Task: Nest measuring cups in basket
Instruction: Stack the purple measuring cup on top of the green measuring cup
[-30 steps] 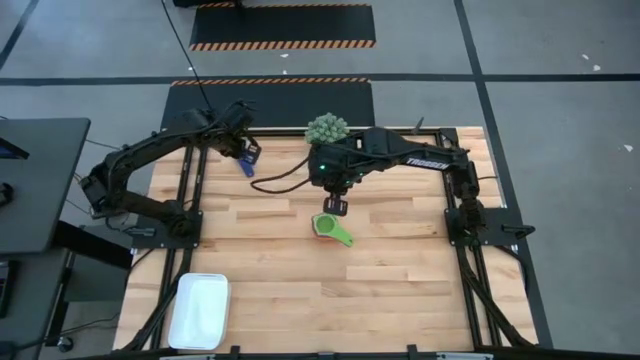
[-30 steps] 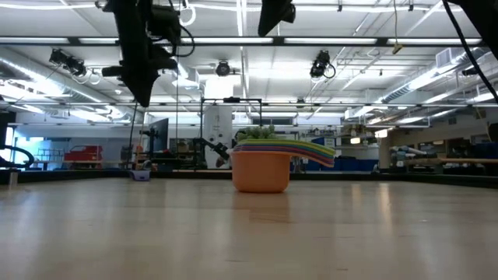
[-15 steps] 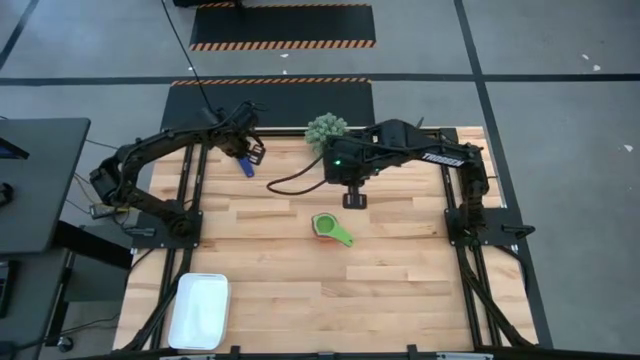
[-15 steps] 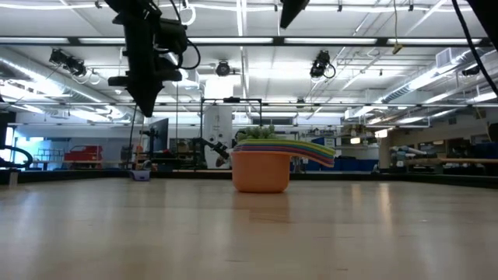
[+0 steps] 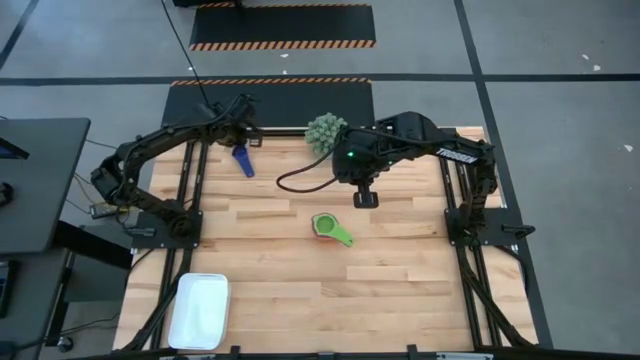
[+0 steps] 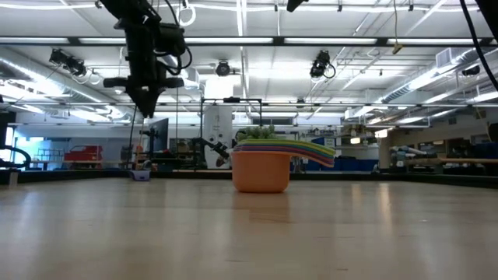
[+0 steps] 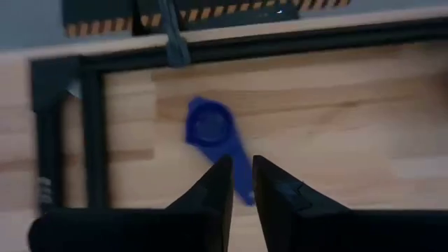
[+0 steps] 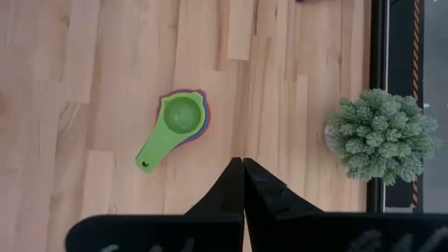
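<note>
The nested measuring cups (image 5: pixel 328 228) stand mid-table, the green one on top (image 8: pixel 180 115) with its handle (image 8: pixel 150 154) sticking out; in the low view the orange bottom cup (image 6: pixel 261 171) rests on the wood. A dark blue cup (image 5: pixel 243 160) lies alone by the far-left corner, also seen below the fingers in the left wrist view (image 7: pixel 207 127). My left gripper (image 7: pixel 241 168) hovers above it, its fingers a narrow gap apart. My right gripper (image 5: pixel 366 198) is shut (image 8: pixel 243 162), high above the table right of the stack. The white basket (image 5: pixel 200 310) sits at the near-left corner.
A spiky green plant (image 5: pixel 325 130) stands at the far edge, between the two grippers. Black frame rails (image 7: pixel 91 133) run along the table's left and far sides close to the blue cup. Bare wood lies between the stack and the basket.
My right gripper has risen and moved from over the nested stack toward the table's right. My left gripper has drawn back a little toward the far edge, uncovering the dark blue cup. The stack and the blue cup have stayed where they were.
</note>
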You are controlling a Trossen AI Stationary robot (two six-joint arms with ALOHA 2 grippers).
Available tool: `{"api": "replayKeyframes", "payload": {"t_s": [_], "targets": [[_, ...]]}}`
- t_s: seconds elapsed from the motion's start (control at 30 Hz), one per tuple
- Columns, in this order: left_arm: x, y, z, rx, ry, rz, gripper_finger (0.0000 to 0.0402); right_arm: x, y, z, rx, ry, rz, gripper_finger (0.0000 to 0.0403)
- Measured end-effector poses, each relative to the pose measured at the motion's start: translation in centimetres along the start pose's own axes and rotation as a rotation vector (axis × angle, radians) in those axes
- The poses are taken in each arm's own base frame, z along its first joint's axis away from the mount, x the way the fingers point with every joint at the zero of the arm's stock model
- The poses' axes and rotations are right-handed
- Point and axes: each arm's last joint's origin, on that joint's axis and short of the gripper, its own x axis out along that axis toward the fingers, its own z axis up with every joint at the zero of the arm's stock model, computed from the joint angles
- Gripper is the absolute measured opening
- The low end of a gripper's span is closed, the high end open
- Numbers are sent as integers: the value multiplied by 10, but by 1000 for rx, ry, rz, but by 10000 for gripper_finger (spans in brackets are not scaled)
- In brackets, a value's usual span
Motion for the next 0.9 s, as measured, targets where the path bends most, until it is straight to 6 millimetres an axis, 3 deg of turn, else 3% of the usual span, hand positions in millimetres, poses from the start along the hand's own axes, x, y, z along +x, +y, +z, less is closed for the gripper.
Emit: {"api": "replayKeyframes", "payload": {"t_s": [0.27,0.5,0.7,0.9], "targets": [[-1,-7,2,18,19,-125,59,0,-1,0,-32,1,-8,1],[-1,-6,0,24,34,-112,6,0,-1,0,-43,2,-8,1],[4,-6,2,20,0,-40,29,0,-1,0,-42,2,-8,1],[40,-11,4,-15,132,-12,65,1,-1,0,-42,2,-8,2]]}}
